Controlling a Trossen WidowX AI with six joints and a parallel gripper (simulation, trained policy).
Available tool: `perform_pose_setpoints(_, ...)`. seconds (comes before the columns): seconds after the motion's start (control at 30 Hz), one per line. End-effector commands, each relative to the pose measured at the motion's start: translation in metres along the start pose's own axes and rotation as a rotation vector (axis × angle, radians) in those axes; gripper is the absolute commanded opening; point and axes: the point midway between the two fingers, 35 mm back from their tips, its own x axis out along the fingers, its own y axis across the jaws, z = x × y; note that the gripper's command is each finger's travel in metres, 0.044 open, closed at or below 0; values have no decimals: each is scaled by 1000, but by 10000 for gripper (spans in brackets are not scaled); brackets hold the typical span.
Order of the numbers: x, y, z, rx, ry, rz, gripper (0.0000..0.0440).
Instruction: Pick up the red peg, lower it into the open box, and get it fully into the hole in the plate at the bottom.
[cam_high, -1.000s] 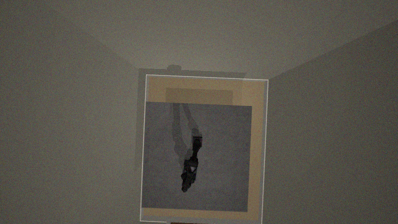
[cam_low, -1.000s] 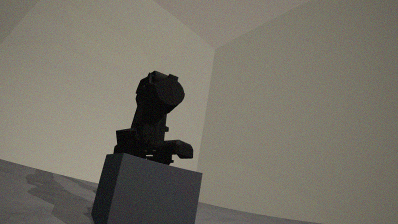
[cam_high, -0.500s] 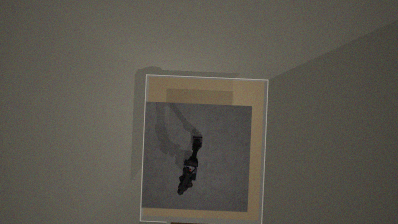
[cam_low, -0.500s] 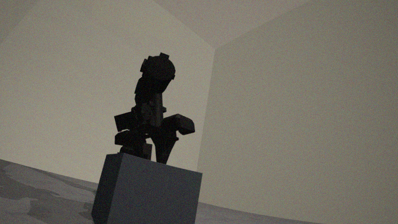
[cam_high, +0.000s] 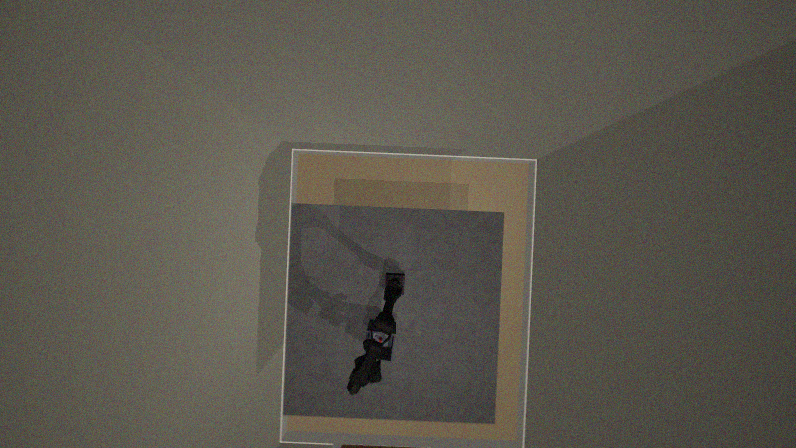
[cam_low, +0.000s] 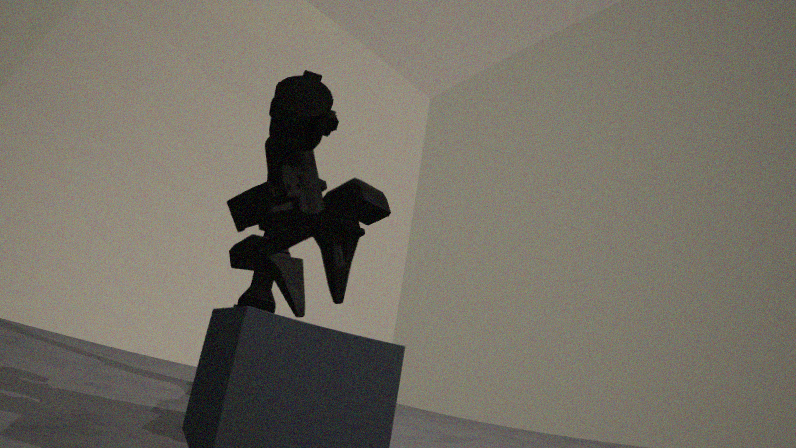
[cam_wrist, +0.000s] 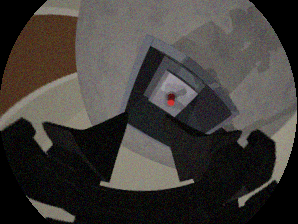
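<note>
Gripper (cam_high: 381, 337) (cam_low: 318, 309) (cam_wrist: 146, 116) above box, fingers spread about midway, nothing between them. Points downward, clear of the rim in exterior view, one finger on each side of a plain gap.

Red peg (cam_high: 380, 339) (cam_wrist: 171, 102) down inside the open box (cam_high: 392, 339) (cam_low: 317, 384) (cam_wrist: 135, 77), at the pale bottom plate (cam_wrist: 159, 92). Looks upright, near plate middle, apart from the walls. Hole itself not visible; full depth cannot be told.

Step in hand, judged: insertion looks done or nearly done, hand at release/retreat stage. Next move: check seating. If flush, back off straight up; if proud, centre over the peg, go in and press down. Risk: fingers clip a wall or tip the peg.

Arm base (cam_high: 394, 282) at 12 o'clock from box, top view. Both on a dark grey mat (cam_high: 445, 311) (cam_wrist: 102, 45); arm shadow runs toward 10 o'clock. Tan border (cam_high: 515, 278) shows at 12, 3 and 6 o'clock, pale edging outside it. Brown item (cam_high: 378, 446) (cam_wrist: 40, 55) at 6 o'clock, cut by frame, identity unclear.

Room: dim, grainy. Bare beige walls (cam_low: 584, 194) meet at a corner behind, 1 o'clock from box in exterior view; ceiling (cam_low: 462, 33) above.

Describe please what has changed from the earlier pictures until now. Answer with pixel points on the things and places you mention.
The gripper (cam_low: 319, 309) (cam_wrist: 146, 116) has risen: its fingers, hidden in the box a second ago, now hang above the rim, apart, with nothing between them. The red peg (cam_high: 380, 339) (cam_wrist: 171, 99) stands inside the open box (cam_low: 317, 384) (cam_wrist: 135, 82). The box stayed in place.
</note>
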Motion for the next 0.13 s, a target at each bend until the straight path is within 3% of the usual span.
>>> perform_pose_setpoints(0.0,-8,5,3,-12,7,30,248)
perform_pose_setpoints(0.1,-16,10,5,-25,7,54,262)
